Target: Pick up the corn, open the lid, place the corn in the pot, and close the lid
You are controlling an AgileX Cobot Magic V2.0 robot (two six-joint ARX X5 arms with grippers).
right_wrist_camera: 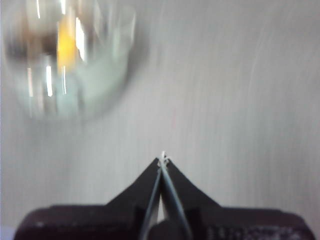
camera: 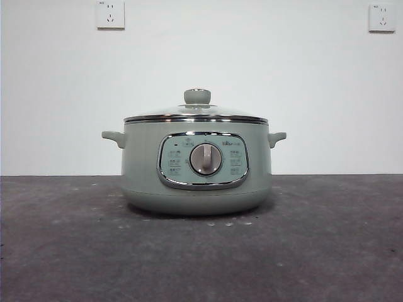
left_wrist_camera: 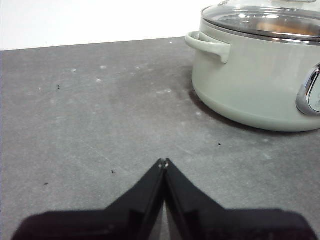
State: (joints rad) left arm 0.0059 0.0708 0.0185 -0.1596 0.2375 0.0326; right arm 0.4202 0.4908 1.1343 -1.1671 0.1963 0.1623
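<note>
Lid (camera: 196, 112) seated on pot (camera: 196, 167); both pincers closed, well clear.

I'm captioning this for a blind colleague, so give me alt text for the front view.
A squat sage-green pot stands in the middle of a dark grey table, its glass lid closed on top and a silver dial on its chrome-framed front panel. Behind it is a white wall with two sockets; no arm shows.
</note>
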